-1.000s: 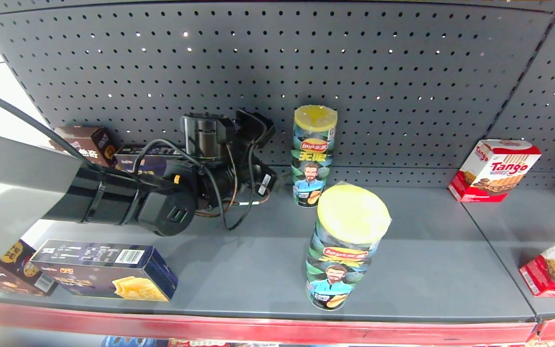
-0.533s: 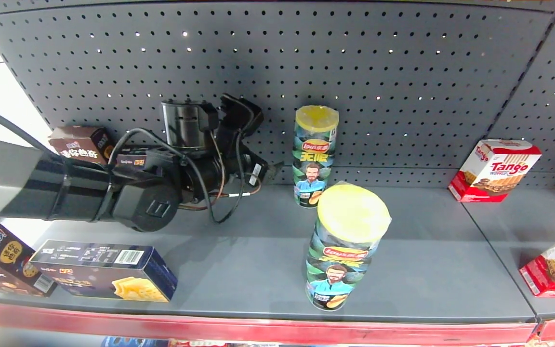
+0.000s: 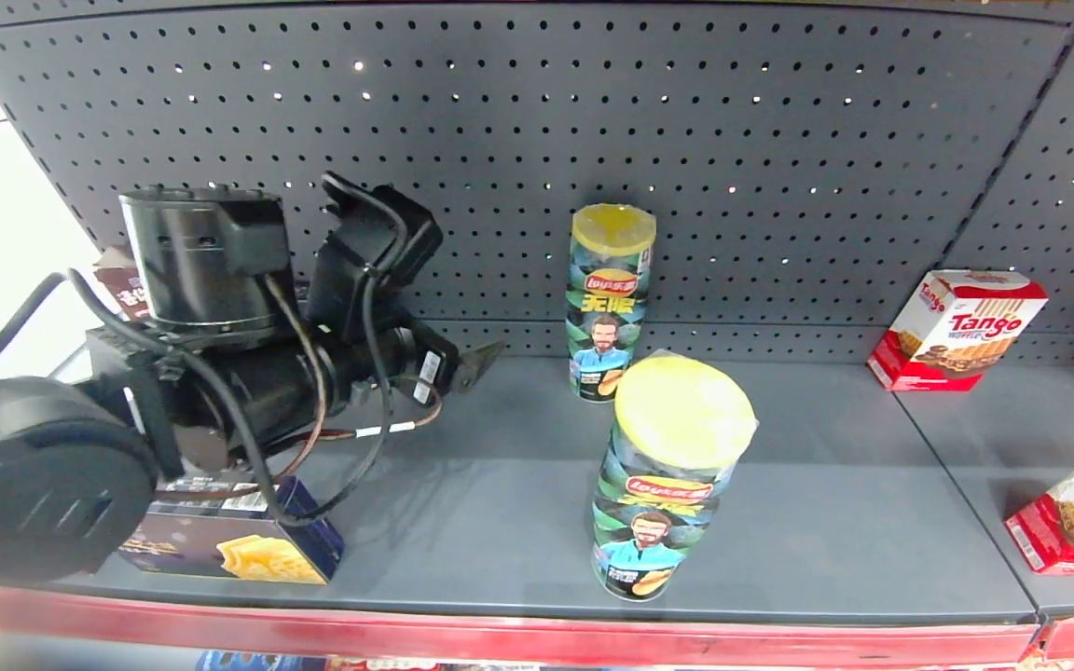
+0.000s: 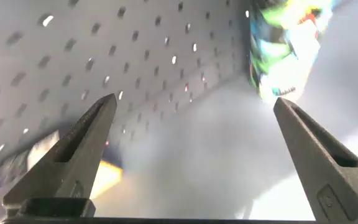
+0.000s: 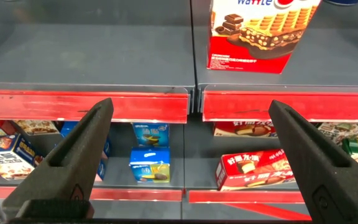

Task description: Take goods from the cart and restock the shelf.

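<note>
Two tall cylindrical chip cans with yellow lids are standing upright on the grey metal shelf (image 3: pixel 826 503): the rear can (image 3: pixel 604 308) by the pegboard (image 3: pixel 500 140), the front can (image 3: pixel 663 485) nearer the red edge. The left gripper (image 4: pixel 194 102) is hovering near the rear can, its fingers (image 4: pixel 79 149) spread wide and gripping nothing. The right gripper (image 5: pixel 191 104) is facing a red-and-white wafer box (image 5: pixel 263 31), its fingers (image 5: pixel 316 155) equally wide and empty.

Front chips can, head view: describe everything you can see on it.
The front chips can is a tall cylinder with a closed yellow lid and a glossy green-blue printed wrap showing a red logo and a portrait. It stands upright near the front edge of the grey shelf, in front of and apart from a matching rear can. Only the shelf touches it.
</note>
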Motion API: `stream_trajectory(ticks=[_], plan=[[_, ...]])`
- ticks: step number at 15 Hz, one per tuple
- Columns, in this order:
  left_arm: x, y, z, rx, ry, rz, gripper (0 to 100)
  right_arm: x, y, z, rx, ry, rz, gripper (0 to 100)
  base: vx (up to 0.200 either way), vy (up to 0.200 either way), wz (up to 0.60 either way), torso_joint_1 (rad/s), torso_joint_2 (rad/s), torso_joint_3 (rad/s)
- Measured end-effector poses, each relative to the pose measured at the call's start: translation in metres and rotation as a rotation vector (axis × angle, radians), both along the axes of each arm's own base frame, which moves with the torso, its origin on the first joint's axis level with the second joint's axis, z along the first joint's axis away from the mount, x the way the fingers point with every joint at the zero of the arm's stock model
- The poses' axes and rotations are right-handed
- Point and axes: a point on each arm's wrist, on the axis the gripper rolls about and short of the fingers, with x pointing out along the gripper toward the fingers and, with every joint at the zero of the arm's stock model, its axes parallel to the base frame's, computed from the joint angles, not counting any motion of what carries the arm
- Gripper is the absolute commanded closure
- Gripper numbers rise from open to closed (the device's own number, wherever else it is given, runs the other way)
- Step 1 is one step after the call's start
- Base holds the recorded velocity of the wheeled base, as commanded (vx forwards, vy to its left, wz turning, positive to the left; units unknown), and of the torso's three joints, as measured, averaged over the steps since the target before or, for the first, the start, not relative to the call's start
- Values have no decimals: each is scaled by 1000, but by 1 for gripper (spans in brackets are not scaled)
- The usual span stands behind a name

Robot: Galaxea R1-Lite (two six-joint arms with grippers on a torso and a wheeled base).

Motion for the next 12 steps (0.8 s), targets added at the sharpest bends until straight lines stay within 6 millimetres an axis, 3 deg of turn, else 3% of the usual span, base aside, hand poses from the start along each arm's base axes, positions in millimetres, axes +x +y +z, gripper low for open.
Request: stream_trajectory(ticks=[2, 6, 7, 10, 12], plan=[[-25, 8, 2, -21, -8, -1, 0, 0, 0, 0, -1, 0, 1, 0, 0, 0, 0, 0, 0, 0], [-50, 22, 0, -77, -50, 2, 0, 0, 0, 2, -3, -6, 7, 0, 0, 0, 0, 0, 0, 0], [-53, 24, 0, -79, -53, 2, 0, -2, 0, 12, 3, -30, 7, 0, 0, 0, 0, 0, 0, 0], [-56, 26, 2, -91, -73, 1, 0, -2, 1, 69, 37, -73, 45, 0, 0, 0, 0, 0, 0, 0], [-56, 26, 3, -95, -80, 2, 0, 18, 2, 110, 6, -11, 128, 0, 0, 0, 0, 0, 0, 0]])
